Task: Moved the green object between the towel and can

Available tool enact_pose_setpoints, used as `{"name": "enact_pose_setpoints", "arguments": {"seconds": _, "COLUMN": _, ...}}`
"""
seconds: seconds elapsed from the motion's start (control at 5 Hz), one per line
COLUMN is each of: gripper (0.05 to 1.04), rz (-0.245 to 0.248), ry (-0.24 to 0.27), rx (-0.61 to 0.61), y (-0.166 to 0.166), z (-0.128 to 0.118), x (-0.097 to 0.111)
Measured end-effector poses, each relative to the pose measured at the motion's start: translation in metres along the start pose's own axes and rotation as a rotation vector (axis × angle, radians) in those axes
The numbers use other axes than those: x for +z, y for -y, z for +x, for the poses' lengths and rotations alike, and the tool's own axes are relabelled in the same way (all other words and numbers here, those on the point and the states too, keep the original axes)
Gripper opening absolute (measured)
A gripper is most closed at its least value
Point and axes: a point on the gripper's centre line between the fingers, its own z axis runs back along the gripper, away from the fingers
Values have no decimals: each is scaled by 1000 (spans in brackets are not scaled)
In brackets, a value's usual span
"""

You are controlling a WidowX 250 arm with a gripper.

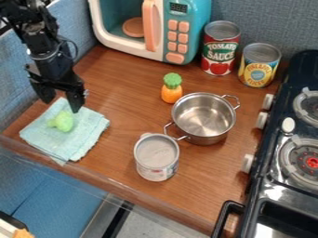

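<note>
The black gripper (60, 98) hangs at the left, above the back part of the towel, its two fingers spread apart and nothing between them. Just in front of and below it, a light green object (62, 121) lies on the folded pale blue-green towel (86, 137). To the right of the towel, across a strip of brown counter, stands a silver-grey can (156, 158) near the front edge.
A steel pot (203, 117) with two handles stands behind the can. An orange carrot toy with a green top (172, 88) stands behind the pot's left side. Farther back are a toy microwave (180, 32), a red can (220, 49) and a yellow can (259, 66). A stove (273, 176) borders the right.
</note>
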Motion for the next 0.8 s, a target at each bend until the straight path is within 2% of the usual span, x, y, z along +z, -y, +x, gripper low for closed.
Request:
{"name": "enact_pose_setpoints", "arguments": {"seconds": 0.2, "gripper": 1001, "rz": -11, "ry": -63, "rx": 12, "y": 1, "z": -8, "x": -14}}
{"name": "enact_pose_setpoints", "arguments": {"seconds": 0.4, "gripper": 948, "rz": -13, "ry": -86, "rx": 18, "y": 0, "z": -11, "x": -16}}
{"name": "enact_pose_setpoints", "arguments": {"seconds": 0.6, "gripper": 660, "rz": -24, "ry": -95, "rx": 1, "y": 2, "z": -14, "x": -17}}
{"name": "enact_pose_setpoints", "arguments": {"seconds": 0.8, "gripper": 483, "rz": -31, "ry": -107, "rx": -4, "y": 4, "z": -15, "x": -16}}
